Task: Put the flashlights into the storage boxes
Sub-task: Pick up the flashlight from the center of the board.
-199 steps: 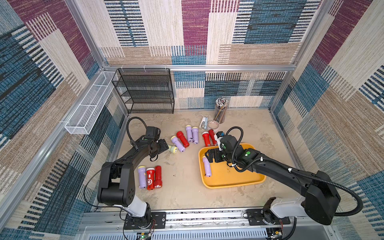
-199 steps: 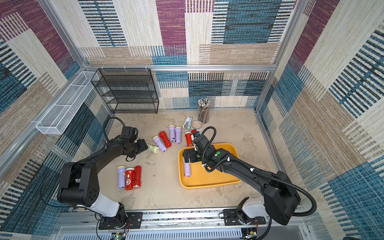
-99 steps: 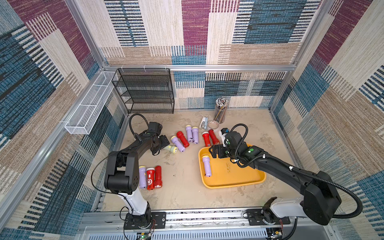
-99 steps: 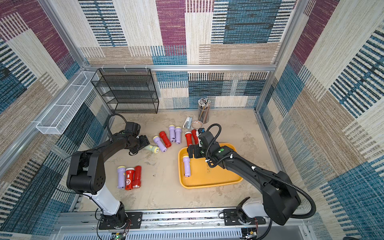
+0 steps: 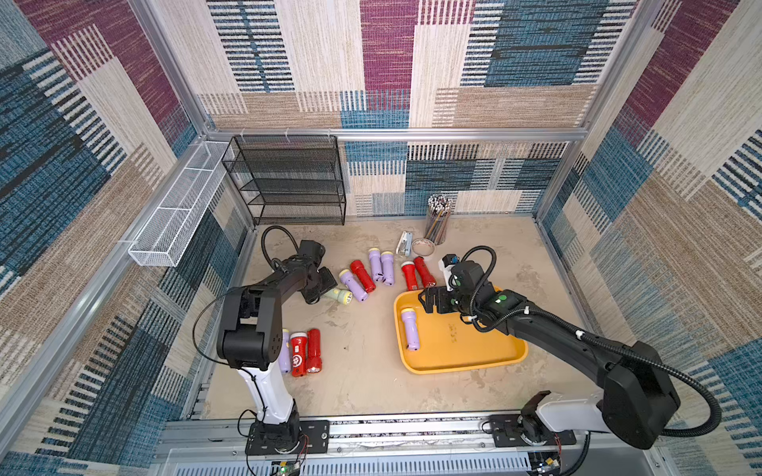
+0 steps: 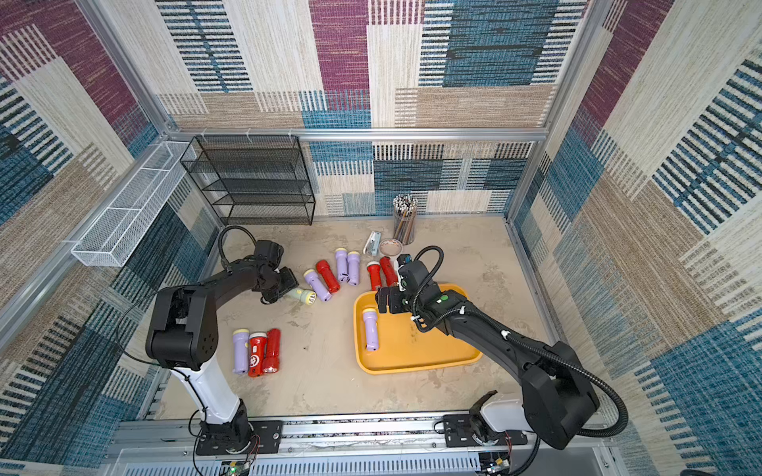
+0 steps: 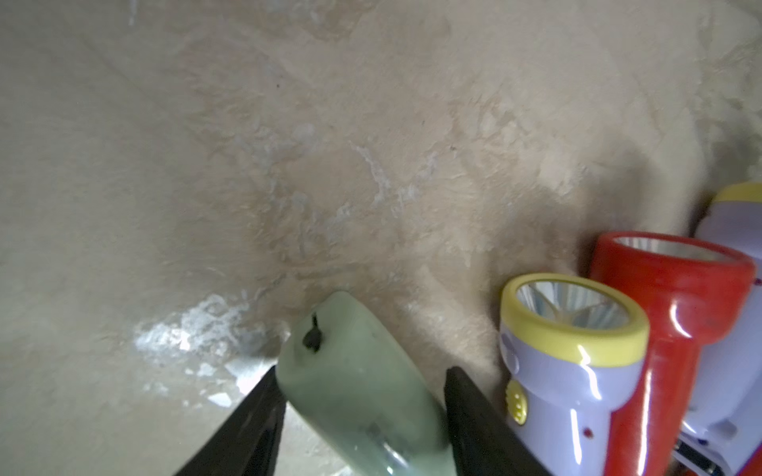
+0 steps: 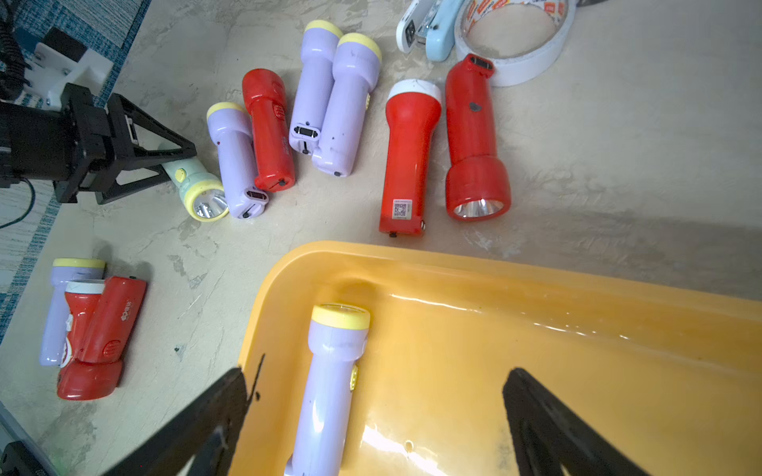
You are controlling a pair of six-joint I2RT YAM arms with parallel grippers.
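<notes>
the only label i can make out clearly is a white qr-code sticker (image 8: 401, 209) near the tail of a white-headed red flashlight (image 8: 410, 156); its small print is too fine to read. in the group of three by the left arm's base, one red flashlight (image 8: 117, 317) carries a pale logo i cannot read, and another (image 6: 255, 359) has a round white emblem. the tape roll (image 8: 527, 68) has red-orange print inside its core, also unreadable.

the yellow-orange tray (image 5: 462, 346) holds one lilac flashlight (image 5: 410, 329), lying along the side nearer the left arm. a cup (image 5: 438, 218) at the back holds pencils.

the right gripper (image 8: 377, 373) hangs over the tray, jaws spread wide, gripping nothing. the left gripper (image 7: 363, 371) is down at the table, fingers closing around the pale green flashlight (image 8: 198, 191), which lies just beside a lilac one.
</notes>
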